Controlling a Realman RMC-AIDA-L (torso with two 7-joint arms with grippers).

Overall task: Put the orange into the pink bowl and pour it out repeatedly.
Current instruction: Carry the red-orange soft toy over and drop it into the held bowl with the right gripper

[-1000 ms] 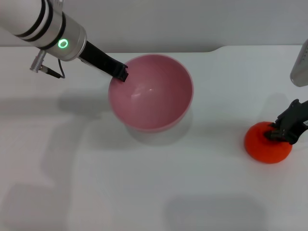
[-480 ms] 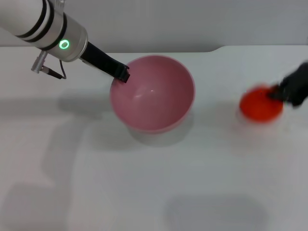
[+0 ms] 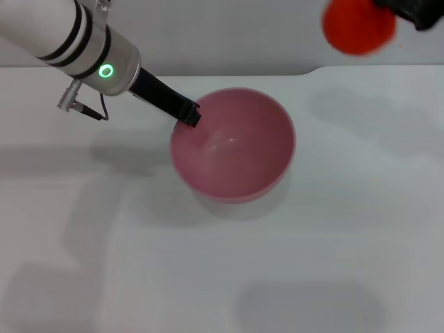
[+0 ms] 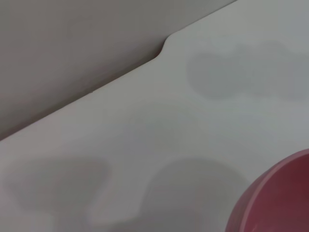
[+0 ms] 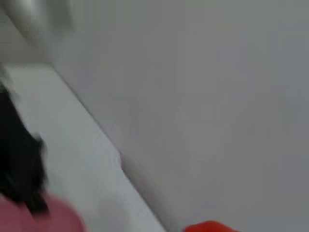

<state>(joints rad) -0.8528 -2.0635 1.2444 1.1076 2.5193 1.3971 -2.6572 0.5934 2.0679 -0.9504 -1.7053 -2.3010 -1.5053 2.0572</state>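
The pink bowl [image 3: 239,156] stands empty on the white table, mid-view in the head view. My left gripper [image 3: 189,113] is shut on the bowl's rim at its far left side. High in the air, to the right of the bowl and beyond it, hangs the orange [image 3: 357,26], with my right gripper [image 3: 404,12] shut on it at the top right edge of the view. The left wrist view catches only an edge of the pink bowl [image 4: 277,203]. In the right wrist view a sliver of the orange [image 5: 210,226] shows, with the bowl's rim [image 5: 43,217] farther off.
The white table [image 3: 333,250] reaches a back edge with a notch [image 3: 316,71] behind the bowl, and a grey wall rises beyond it. Shadows of the arms fall on the table left of the bowl.
My right gripper has lifted the orange from the table at the right and carried it up and toward the back. The left gripper has shifted the bowl slightly to the right.
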